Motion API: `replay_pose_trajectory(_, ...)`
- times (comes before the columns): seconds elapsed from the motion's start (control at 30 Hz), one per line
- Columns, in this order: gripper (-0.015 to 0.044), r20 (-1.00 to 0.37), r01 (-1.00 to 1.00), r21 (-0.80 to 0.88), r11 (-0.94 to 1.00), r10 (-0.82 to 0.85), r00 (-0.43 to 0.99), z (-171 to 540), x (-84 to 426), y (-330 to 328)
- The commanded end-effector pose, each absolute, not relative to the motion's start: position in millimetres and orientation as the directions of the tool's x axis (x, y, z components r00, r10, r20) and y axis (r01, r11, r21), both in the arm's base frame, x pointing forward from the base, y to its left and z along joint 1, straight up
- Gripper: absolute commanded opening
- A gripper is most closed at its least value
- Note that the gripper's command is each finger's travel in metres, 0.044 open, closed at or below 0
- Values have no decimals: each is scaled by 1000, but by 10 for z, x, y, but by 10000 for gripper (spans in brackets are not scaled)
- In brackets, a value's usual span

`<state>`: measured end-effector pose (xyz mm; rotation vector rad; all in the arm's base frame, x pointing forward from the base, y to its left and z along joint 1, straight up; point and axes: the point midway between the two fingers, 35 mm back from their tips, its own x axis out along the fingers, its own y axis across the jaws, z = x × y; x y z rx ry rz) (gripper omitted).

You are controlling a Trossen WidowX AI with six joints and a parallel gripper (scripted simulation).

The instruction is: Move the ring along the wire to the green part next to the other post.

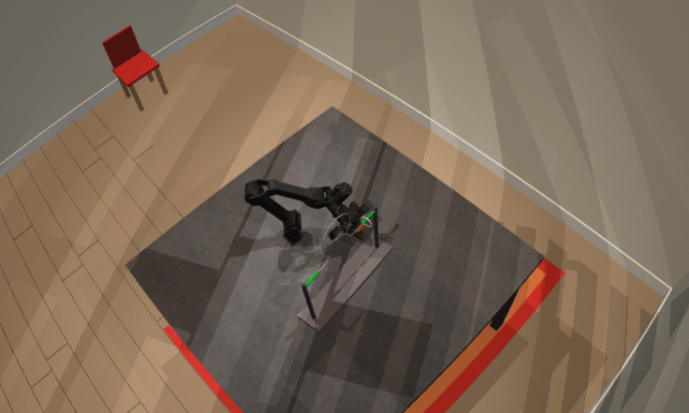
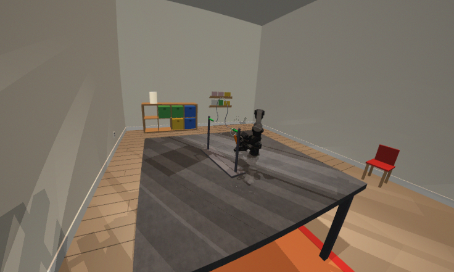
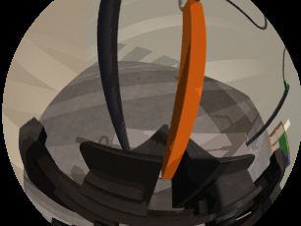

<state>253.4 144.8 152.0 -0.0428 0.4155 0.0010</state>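
The ring [image 1: 371, 223] [image 2: 230, 132] appears around the green part [image 1: 371, 213] [image 2: 235, 130] beside one post [image 1: 376, 229] [image 2: 237, 152] [image 3: 109, 64]. Its orange handle [image 1: 360, 228] [image 2: 235, 139] [image 3: 193, 74] hangs down from it. My gripper [image 1: 360, 232] [image 3: 169, 129] is shut on the lower end of the handle. The wrist view shows only a bit of the ring at the top edge, so its gap to the wire is unclear. The other green part [image 1: 312, 278] [image 2: 211, 119] [image 3: 286, 85] is beside the other post [image 1: 309, 301] [image 2: 208, 133], with no ring on it.
The thin grey wire [image 1: 323, 241] [image 3: 267, 22] curves up in a tall loop between the green parts, close to my wrist in the top view. Both posts stand on a flat base [image 1: 373, 261] [image 2: 221, 163] on the dark table [image 1: 203, 337] [image 2: 200, 222].
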Motion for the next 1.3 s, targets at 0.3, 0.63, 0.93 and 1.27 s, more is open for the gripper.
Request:
replay_pose_trajectory(0.3, -150, -402, -5, -37, 999, -10, 916, 1516, 2535, 1444)
replay_pose_trajectory(0.63, 113, -403, -9, -41, 999, -8, 915, 1517, 2534, 1447)
replay_pose_trajectory(0.93, 160, -412, -6, -37, 999, -10, 911, 1581, 2349, 1471)
replay_pose_trajectory(1.27, 160, -407, -5, -36, 999, -10, 913, 1708, 2079, 1451)
